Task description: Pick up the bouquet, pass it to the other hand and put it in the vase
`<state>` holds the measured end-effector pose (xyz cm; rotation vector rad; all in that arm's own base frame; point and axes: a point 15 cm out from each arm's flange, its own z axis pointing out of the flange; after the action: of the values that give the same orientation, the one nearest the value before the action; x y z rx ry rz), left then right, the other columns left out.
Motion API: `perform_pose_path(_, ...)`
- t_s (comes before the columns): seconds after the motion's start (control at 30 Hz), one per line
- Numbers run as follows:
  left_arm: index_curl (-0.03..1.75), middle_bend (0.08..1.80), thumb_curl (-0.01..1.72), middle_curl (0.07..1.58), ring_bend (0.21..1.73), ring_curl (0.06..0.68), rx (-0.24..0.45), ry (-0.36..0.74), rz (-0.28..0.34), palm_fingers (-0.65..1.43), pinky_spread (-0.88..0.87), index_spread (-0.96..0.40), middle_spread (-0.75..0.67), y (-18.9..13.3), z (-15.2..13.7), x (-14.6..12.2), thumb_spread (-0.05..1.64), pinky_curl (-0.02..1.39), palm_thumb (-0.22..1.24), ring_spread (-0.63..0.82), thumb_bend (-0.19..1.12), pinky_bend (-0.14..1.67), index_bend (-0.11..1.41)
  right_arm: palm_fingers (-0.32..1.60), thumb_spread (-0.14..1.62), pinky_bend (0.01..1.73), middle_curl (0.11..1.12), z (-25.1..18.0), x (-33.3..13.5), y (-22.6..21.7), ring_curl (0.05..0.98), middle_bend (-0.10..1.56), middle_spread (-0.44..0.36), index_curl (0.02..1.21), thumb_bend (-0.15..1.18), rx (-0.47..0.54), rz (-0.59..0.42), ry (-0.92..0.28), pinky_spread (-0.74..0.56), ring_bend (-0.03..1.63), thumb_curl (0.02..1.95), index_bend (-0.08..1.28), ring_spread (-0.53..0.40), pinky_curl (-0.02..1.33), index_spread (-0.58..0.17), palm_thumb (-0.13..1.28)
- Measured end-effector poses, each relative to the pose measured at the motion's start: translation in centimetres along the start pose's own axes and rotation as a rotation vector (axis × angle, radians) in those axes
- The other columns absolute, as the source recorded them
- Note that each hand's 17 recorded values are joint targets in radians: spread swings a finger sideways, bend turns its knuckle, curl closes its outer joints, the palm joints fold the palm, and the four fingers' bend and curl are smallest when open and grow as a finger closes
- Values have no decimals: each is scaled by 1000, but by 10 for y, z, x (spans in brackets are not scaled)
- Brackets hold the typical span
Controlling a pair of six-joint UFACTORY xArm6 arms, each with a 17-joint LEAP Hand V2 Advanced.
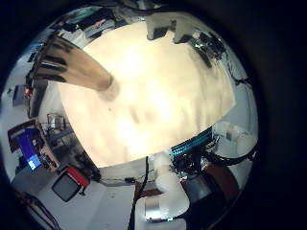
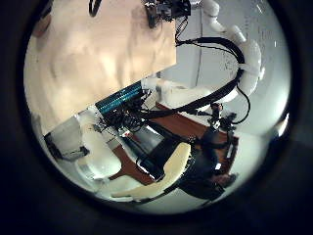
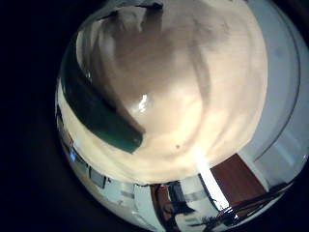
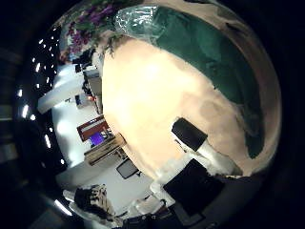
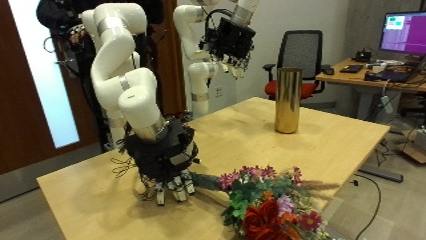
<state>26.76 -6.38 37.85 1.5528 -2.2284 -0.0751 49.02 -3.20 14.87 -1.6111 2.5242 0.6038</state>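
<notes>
The bouquet (image 5: pixel 273 205), pink, purple and red flowers in a green wrap, lies on the wooden table (image 5: pixel 233 135) at its near edge. My right hand (image 5: pixel 167 165) hangs low over the table just beside the bouquet's stem end, fingers straight and pointing down, holding nothing. The right thumb side palm view shows the green wrap (image 4: pixel 214 57) and flowers (image 4: pixel 95 24) close by. The right little finger side palm view shows the green wrap (image 3: pixel 97 111) on the table. The tall gold vase (image 5: pixel 288 100) stands upright at the table's far side. My left hand (image 5: pixel 229 40) is open and empty, high above the table. The left little finger side palm view shows the vase (image 1: pixel 82 67).
An office chair (image 5: pixel 304 50) stands behind the table. A desk with a monitor (image 5: pixel 400 30) is at the back. A brown door (image 5: pixel 20 90) is behind the arms. The bouquet's flowers reach the table's near edge (image 5: pixel 340 190).
</notes>
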Motion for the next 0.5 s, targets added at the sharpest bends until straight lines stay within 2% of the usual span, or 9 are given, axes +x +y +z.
perform_pose_path(0.13, 295, 198, 296, 310, 409, 221, -3, 1, 1, -8, 602, 130, 467, 0, 1, 0, 920, 298, 152, 591, -30, 194, 163, 242, 1037, 470, 359, 5, -2, -3, 202, 487, 150, 304, -23, 4, -2, 3, 303, 768, 420, 161, 60, 224, -45, 651)
perform_pose_path(0.27, 296, 197, 296, 311, 408, 222, -6, 1, -2, -8, 602, 130, 467, 0, 2, -1, 921, 297, 152, 592, -30, 194, 163, 247, 1038, 462, 371, 6, -5, -14, 206, 509, 112, 298, -20, 52, -7, 5, 284, 770, 423, 155, 25, 224, -46, 672)
perform_pose_path(0.5, 297, 197, 296, 312, 411, 222, -4, 3, -5, -7, 602, 130, 454, -3, 0, -2, 923, 297, 153, 591, -30, 194, 165, 219, 1018, 510, 390, 20, -4, -14, 220, 516, 86, 282, -17, 38, -13, 30, 295, 777, 453, 151, -9, 243, -37, 790)
